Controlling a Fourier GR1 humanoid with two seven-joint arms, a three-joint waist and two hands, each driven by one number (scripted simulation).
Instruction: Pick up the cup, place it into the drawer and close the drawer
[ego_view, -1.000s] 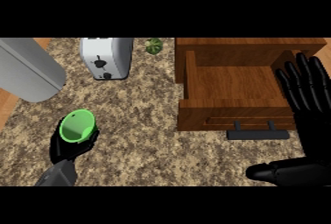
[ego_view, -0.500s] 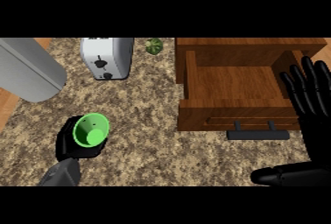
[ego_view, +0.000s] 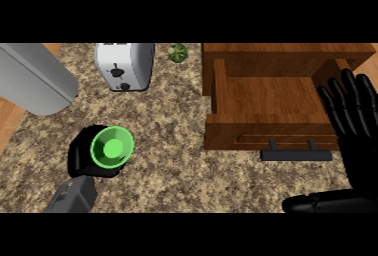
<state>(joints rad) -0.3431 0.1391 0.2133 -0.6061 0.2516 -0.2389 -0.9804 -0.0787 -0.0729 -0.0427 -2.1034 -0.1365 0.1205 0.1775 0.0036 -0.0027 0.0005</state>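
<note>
head view: our left hand (ego_view: 87, 159) curls around the green cup (ego_view: 112, 148), mouth facing up; right hand (ego_view: 353, 117) open beside the drawer (ego_view: 267, 98).

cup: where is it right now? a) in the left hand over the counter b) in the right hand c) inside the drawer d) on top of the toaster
a: the green cup sits in the curled left hand over the counter, left of the open drawer.
</note>
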